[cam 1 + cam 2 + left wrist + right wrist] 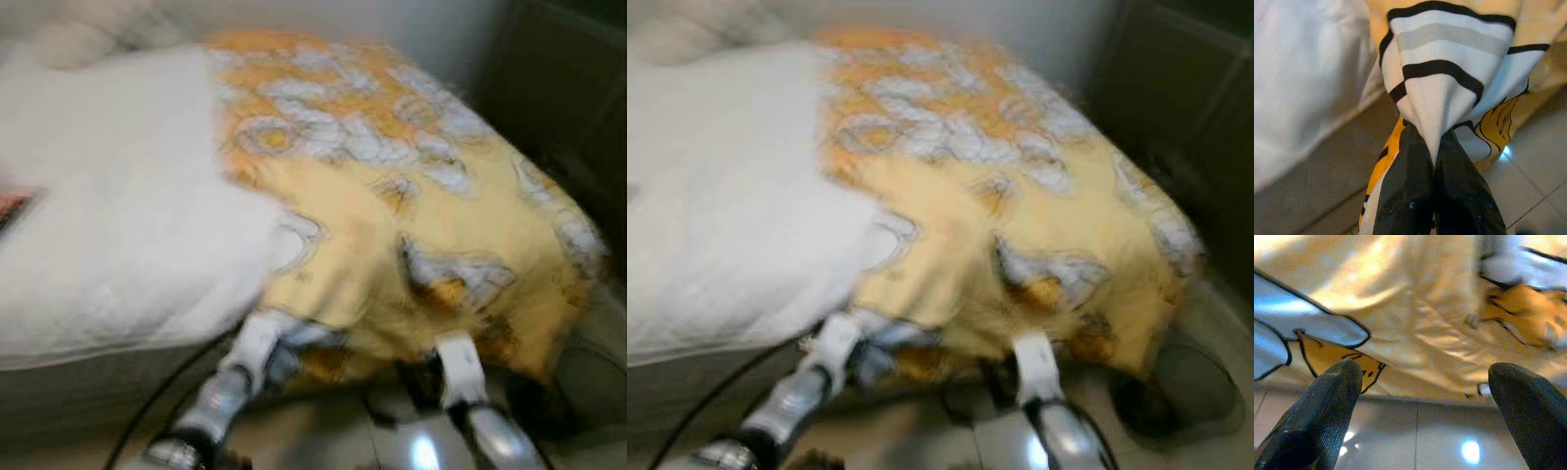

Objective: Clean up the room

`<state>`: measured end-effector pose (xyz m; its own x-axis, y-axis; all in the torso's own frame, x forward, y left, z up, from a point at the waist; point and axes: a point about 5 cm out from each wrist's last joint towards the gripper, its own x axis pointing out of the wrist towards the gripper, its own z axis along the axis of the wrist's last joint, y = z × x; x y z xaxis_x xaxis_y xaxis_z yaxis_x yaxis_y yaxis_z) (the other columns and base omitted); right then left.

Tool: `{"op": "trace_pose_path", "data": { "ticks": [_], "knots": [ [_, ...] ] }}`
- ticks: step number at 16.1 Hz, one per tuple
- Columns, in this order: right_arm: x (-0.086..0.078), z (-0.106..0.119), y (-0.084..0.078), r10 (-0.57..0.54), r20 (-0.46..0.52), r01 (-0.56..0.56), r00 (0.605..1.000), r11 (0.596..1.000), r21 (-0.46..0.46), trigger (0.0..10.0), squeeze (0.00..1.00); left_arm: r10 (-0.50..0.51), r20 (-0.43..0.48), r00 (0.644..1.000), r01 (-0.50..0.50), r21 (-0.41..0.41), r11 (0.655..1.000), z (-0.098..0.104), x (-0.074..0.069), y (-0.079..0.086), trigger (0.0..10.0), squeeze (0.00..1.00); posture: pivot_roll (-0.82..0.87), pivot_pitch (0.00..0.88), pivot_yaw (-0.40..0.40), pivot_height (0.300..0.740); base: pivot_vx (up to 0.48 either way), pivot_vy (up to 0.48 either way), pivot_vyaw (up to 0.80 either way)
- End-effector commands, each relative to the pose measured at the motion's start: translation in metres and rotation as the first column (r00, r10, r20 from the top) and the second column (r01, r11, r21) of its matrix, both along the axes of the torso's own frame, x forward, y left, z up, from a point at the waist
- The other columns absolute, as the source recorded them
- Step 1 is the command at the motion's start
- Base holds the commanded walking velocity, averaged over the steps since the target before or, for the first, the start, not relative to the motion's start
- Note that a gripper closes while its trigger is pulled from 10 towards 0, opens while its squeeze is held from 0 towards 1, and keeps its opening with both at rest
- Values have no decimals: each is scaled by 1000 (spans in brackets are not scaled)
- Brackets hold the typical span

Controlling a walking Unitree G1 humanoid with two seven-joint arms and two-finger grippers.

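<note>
Left gripper pinches the lower edge of the yellow patterned blanket draped over the bed beside the white duvet; right gripper is spread just below the blanket's hem.

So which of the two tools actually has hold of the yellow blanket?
The left tool: its fingers are pinched shut on a fold of the yellow blanket. The right tool is spread open just short of the hem.
</note>
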<state>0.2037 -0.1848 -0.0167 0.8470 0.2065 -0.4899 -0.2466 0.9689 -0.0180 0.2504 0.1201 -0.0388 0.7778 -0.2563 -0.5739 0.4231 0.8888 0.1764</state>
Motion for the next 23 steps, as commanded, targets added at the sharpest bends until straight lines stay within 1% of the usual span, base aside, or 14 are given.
{"op": "trace_pose_path", "data": {
  "ticks": [1,3,4,5,7,8,11,13,16,18,20,21,22,23],
  "knots": [
    [7,6,2,11,34,-11,999,1000,18,10000,0,-84,-32,996,84,-2,996,-6,-10,-8,10000,0,-34,0,-39,740,0,0,0],
    [7,8,2,43,28,-43,999,999,31,10000,0,-227,-15,974,227,-35,973,-1,-9,-28,10000,0,-37,0,-47,740,0,0,0],
    [7,8,3,73,19,-74,997,996,41,10000,0,-324,-32,946,318,-112,941,1,-12,-42,10000,0,-43,0,-50,740,0,0,0],
    [7,9,2,87,18,-87,996,995,42,10000,0,-398,-48,916,387,-155,909,0,-17,-50,10000,0,-45,0,-52,740,0,0,0],
    [8,11,-3,85,21,-86,996,996,37,10000,0,-501,-90,860,480,-187,857,-5,-29,-55,10000,0,-56,0,-52,740,0,0,0],
    [9,12,-5,84,22,-85,996,996,36,10000,0,-531,-112,840,506,-194,841,-9,-36,-53,10000,0,-57,0,-52,740,0,0,0],
    [7,12,-7,84,20,-85,996,996,37,10000,0,-482,-115,868,462,-166,871,-11,-36,-41,10000,0,-55,0,-57,740,0,0,0],
    [5,11,-5,92,12,-93,996,995,41,10000,0,-402,-83,912,385,-165,908,-7,-26,-35,10000,0,-49,0,-62,740,0,0,0],
    [4,10,-4,103,5,-103,995,994,44,10000,0,-337,-107,935,315,-185,931,-8,-24,-25,10000,0,-39,0,-69,740,-314,0,0],
    [5,10,-4,106,3,-106,994,993,42,10000,0,-352,-95,931,333,-171,927,-9,-26,-23,10000,0,-37,0,-71,740,-471,0,0],
    [5,10,-4,115,-1,-115,993,992,48,10000,0,-452,-105,886,434,-157,887,-10,-32,-32,10000,0,-34,0,-73,740,0,0,0],
    [5,9,-4,131,-13,-131,991,990,55,10000,0,-529,-125,840,507,-169,845,-12,-38,-42,10000,0,-35,0,-78,740,0,0,0],
    [4,9,-2,146,-20,-145,989,988,57,10000,0,-600,-159,784,563,-224,796,-13,-45,-54,10000,0,-35,0,-78,740,0,0,0],
    [3,9,-2,147,-21,-146,989,988,57,10000,0,-618,-166,768,576,-243,781,-13,-47,-58,10000,0,-38,0,-78,740,0,0,0]
  ]
}}
